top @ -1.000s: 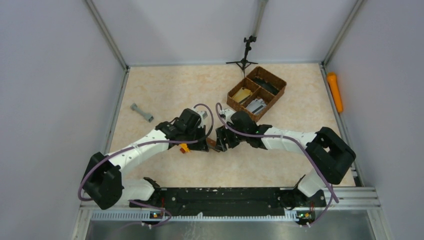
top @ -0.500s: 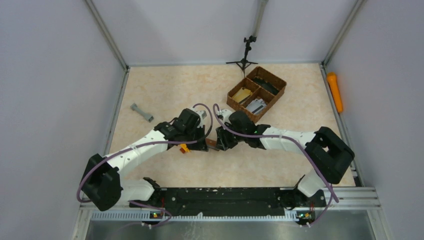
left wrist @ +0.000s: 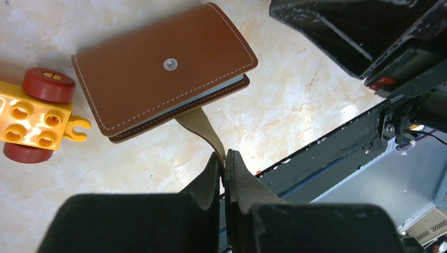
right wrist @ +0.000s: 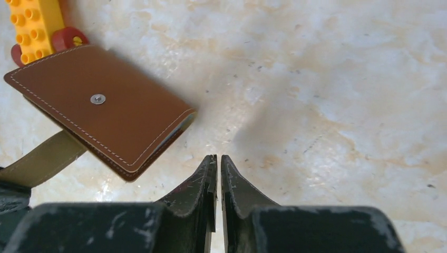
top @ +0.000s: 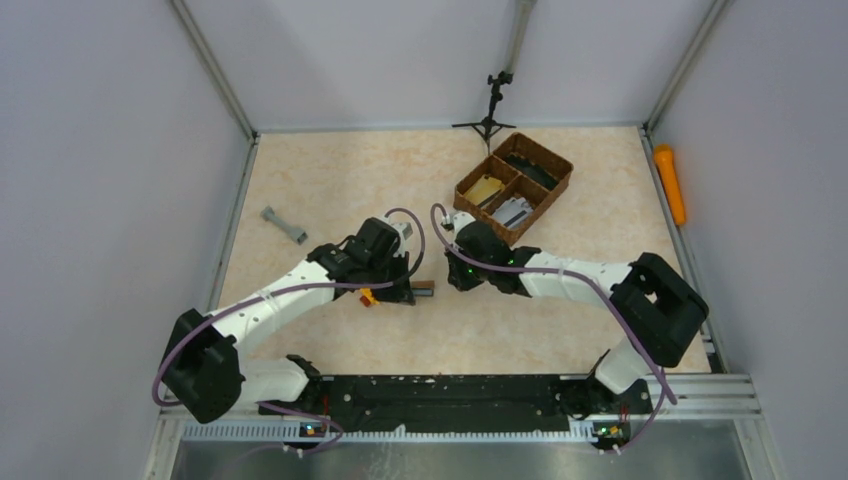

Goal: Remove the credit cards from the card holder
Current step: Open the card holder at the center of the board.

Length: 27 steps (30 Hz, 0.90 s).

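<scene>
The beige marbled table [top: 330, 180] is carrying most things, and the two white arms are reaching in over its middle from either side, wrists nearly meeting. Toward the far right, a brown woven basket [top: 543, 210] is sitting with its compartments holding a tan item, a dark one and some grey pieces too small to identify. The card holder [left wrist: 158, 79] is held up at a tilt and folded shut over the table between the two wrists, brown leather side up with white stitching running around its border. A thin pale grey line is showing between its covers, though whether that is a card edge or the lining cannot be told. A yellow toy block with red wheels [left wrist: 37, 113] is sitting just beside one short end of it. The left gripper [left wrist: 223, 158] is pinching the tip of the holder's olive strap tab [left wrist: 203, 129] with its fingers pressed tight on it. The right gripper [right wrist: 217, 161] is pointing down at bare table near the holder's open edge, apart from it, its fingers drawn together on nothing. A small metal snap stud [left wrist: 169, 64] is glinting in the middle of the cover.
</scene>
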Motion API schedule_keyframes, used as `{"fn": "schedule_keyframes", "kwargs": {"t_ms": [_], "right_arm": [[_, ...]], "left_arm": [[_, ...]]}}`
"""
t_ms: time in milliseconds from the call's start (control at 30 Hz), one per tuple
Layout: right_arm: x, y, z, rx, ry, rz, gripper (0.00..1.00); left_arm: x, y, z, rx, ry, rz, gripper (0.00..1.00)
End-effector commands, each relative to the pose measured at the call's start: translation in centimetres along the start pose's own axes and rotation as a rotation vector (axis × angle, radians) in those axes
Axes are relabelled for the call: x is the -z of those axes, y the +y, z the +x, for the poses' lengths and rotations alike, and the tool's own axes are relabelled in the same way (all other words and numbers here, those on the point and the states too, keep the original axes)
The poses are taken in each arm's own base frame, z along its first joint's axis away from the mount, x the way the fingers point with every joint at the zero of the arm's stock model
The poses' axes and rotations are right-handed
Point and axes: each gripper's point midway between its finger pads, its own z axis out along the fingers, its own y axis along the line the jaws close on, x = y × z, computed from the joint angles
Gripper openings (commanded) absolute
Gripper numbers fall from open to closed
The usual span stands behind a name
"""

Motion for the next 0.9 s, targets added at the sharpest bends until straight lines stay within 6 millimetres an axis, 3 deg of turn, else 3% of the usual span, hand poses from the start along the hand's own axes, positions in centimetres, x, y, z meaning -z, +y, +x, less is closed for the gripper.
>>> {"fn": "schedule_keyframes", "kwargs": {"t_ms": [0, 67, 200, 267, 400, 533, 733, 867], "right_arm": [[2.0, -1.3, -3.6, -0.037, -0.133, 0.065, 0.08], [2.7, -1.2, -3.6, -0.035, -0.139, 0.039, 0.12], [4.6, 0.6, -3.2, 0.029, -0.176, -0.090, 0.62], [5.5, 1.2, -3.6, 0.045, -0.229, -0.136, 0.75], [6.5, 2.1, -3.0, 0.092, -0.272, -0.212, 0.78], [7.2, 4.4, -2.8, 0.134, -0.295, -0.349, 0.79], [5.6, 5.4, -2.7, 0.151, -0.254, -0.345, 0.79], [4.4, 5.6, -3.5, 0.140, -0.238, -0.320, 0.71]], "left_arm": [[1.2, -1.4, -0.7, -0.035, -0.031, 0.064, 0.01], [1.4, -1.8, -0.7, -0.045, -0.027, 0.088, 0.01], [2.0, -2.6, -0.7, -0.062, -0.023, 0.121, 0.01], [2.2, -2.6, -0.6, -0.066, -0.021, 0.119, 0.01], [2.3, -2.4, -0.5, -0.072, -0.019, 0.110, 0.01], [2.2, -2.2, -0.3, -0.071, -0.017, 0.108, 0.01], [2.1, -2.2, 0.0, -0.070, -0.015, 0.115, 0.01], [2.1, -2.2, 0.1, -0.071, -0.016, 0.122, 0.01]]}}
